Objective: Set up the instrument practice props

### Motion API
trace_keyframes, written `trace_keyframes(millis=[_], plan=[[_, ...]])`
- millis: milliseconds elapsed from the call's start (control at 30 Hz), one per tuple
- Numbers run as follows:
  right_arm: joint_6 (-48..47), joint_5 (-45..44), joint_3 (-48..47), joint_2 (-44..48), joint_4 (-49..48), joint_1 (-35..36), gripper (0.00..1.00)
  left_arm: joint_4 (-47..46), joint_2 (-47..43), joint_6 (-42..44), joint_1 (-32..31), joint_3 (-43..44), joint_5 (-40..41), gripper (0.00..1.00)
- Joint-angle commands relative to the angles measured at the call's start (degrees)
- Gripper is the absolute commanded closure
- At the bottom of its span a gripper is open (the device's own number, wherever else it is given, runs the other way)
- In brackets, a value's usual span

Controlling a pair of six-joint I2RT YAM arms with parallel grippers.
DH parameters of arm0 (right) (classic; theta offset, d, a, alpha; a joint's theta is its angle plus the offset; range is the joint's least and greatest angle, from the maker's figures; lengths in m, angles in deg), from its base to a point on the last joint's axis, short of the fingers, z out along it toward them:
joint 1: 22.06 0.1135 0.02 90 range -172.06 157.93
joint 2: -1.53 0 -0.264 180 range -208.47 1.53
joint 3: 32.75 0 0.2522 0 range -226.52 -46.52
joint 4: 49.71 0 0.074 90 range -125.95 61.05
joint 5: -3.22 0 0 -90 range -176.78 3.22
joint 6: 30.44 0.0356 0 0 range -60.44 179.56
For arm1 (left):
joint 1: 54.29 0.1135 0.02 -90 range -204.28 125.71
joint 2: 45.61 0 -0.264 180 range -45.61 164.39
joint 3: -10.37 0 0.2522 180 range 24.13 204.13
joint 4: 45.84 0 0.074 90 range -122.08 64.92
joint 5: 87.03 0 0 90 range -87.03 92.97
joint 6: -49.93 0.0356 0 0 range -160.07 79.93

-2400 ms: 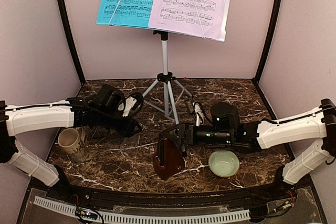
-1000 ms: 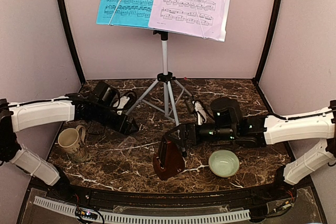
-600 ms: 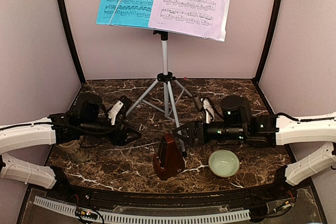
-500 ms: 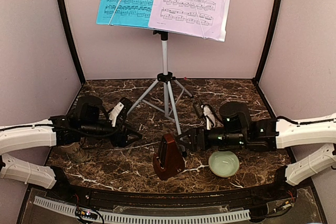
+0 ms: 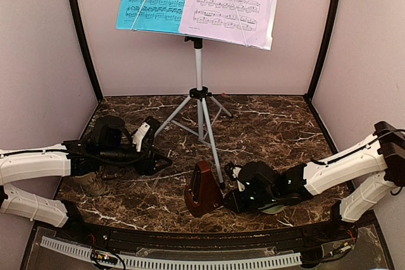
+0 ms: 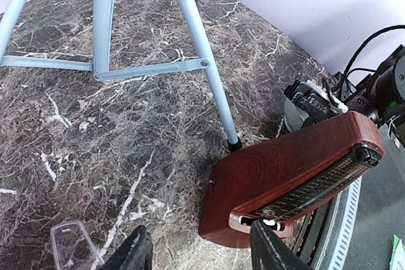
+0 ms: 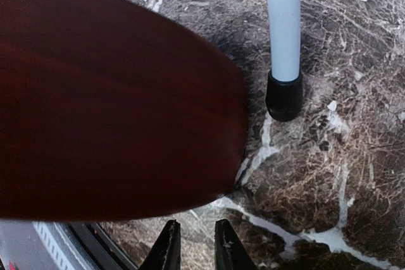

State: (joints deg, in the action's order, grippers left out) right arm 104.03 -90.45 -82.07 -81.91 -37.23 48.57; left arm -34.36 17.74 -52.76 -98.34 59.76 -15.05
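Standing at lower centre beside the stand's (image 5: 198, 86) front foot, the metronome (image 5: 201, 190) faces both tools: right tool (image 7: 192, 248) nearly closed and empty, left tool (image 6: 196, 254) half-open, empty.

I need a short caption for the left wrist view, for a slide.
Reddish-brown metronome standing on the marble table beside a black-capped foot of the tripod music stand.

We see right claw (image 7: 192, 245) boxed: metronome (image 7: 107, 105) close ahead-left, stand leg (image 7: 283, 42) ahead-right; bare table (image 7: 329, 175) right.
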Motion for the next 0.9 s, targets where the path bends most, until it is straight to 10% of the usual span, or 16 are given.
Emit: trace_keyframes(millis=[0,867], plan=[[1.96,-3.61,-3.35,-1.81,-3.72,0.58,0.81,-1.35,-1.69,-0.02,-0.16,-0.37,1.13,0.44],[-1.03,-10.01,-13.42,-7.18,-0.71,-2.76,0.84,0.18,-2.97,1.25,-0.16,-0.45,4.09,0.45]])
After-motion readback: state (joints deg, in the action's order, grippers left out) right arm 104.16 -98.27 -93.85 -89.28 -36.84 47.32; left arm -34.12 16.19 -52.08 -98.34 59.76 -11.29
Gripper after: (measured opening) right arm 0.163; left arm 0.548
